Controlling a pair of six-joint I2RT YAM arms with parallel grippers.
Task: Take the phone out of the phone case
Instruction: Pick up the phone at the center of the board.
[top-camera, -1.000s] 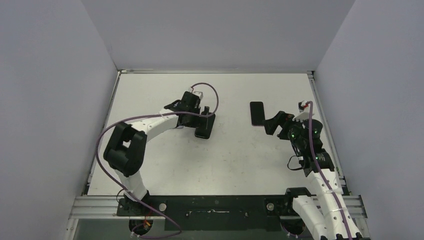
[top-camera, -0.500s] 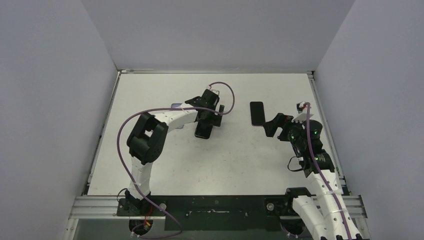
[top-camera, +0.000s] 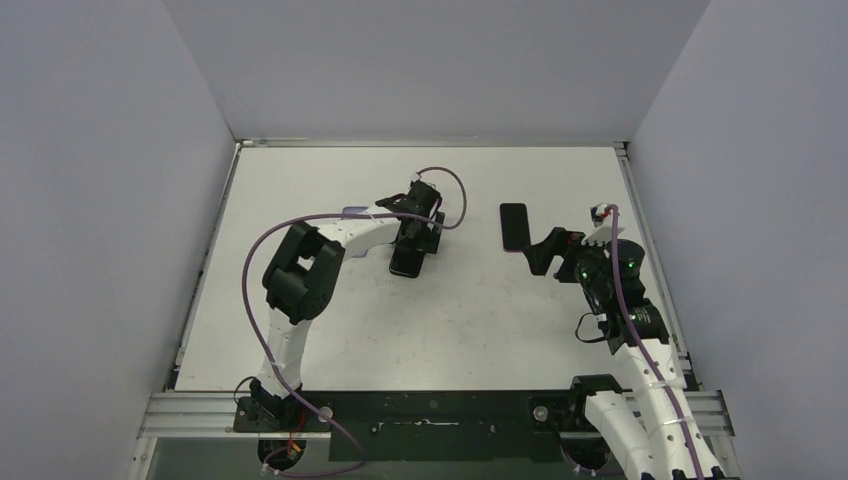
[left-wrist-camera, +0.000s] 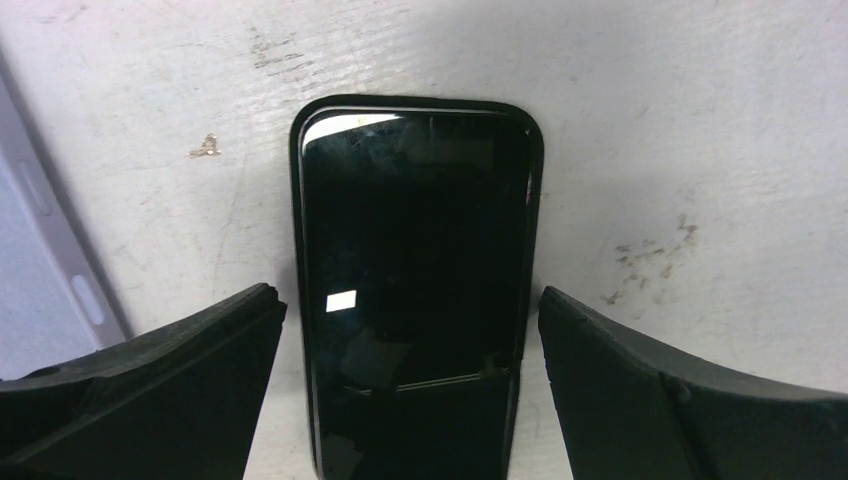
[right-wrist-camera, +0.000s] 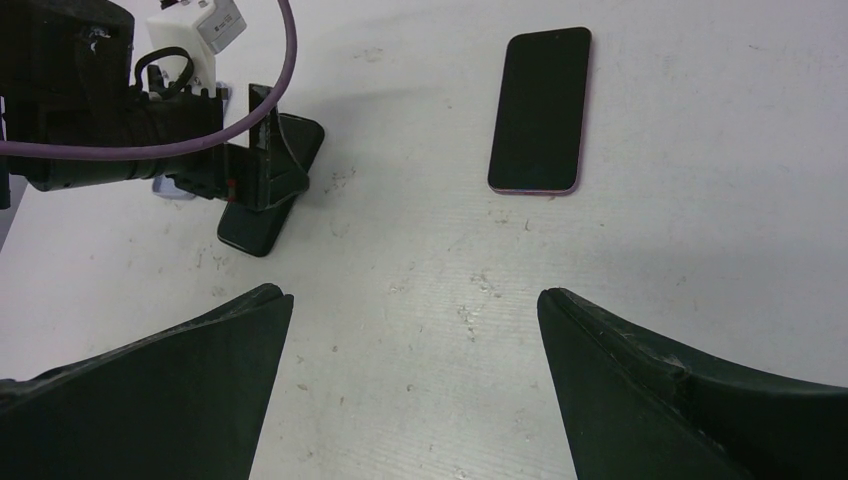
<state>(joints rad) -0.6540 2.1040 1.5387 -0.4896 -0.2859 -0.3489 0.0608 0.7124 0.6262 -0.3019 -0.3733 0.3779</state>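
A black phone case (top-camera: 405, 262) lies flat on the white table left of centre. In the left wrist view the case (left-wrist-camera: 415, 280) shows a raised rim around a glossy dark inside; I cannot tell if anything sits in it. My left gripper (top-camera: 415, 240) is open just above it, its fingers (left-wrist-camera: 200, 350) either side of the case's far half, not touching. A bare dark phone (top-camera: 513, 228) with a pinkish edge lies apart at the right, also in the right wrist view (right-wrist-camera: 540, 108). My right gripper (top-camera: 545, 250) is open and empty, just right of the phone.
A small pale lavender thing (top-camera: 352, 211) lies on the table behind the left arm's forearm. Grey walls (top-camera: 120, 200) close the table on three sides. The left arm's purple cable (top-camera: 450, 195) loops over its wrist.
The left arm has swung right and turned, bringing its open gripper over the case's far end. The right arm, the case and the phone have stayed in place.
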